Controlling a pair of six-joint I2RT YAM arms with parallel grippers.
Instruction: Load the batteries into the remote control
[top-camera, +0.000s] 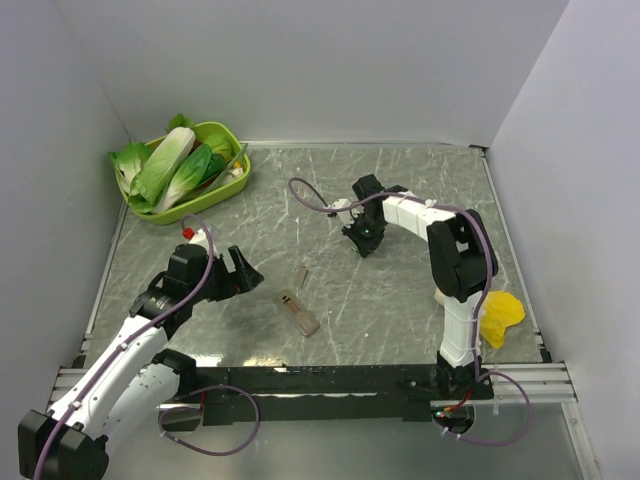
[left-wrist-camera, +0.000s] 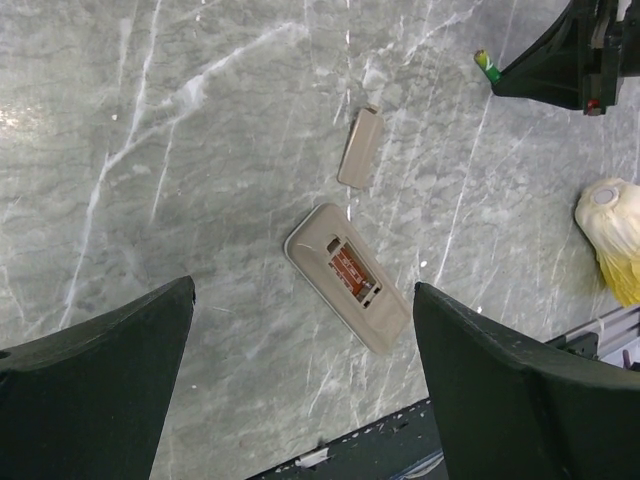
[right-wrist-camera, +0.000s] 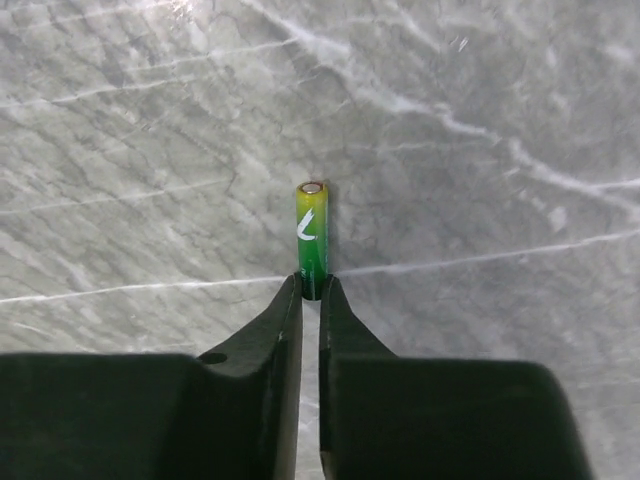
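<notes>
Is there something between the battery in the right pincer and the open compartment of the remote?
Nothing visible does. The right pincer holds the battery, and only bare table lies between it and the remote control. The loose cover lies flat beside that route, not on it.

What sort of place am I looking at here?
Likely a robot lab test cell: plain pale walls box in a grey marble-patterned tabletop, two black-and-white robot arms are bolted at its near edge, and a lime-green tray holds leafy vegetables.
</notes>
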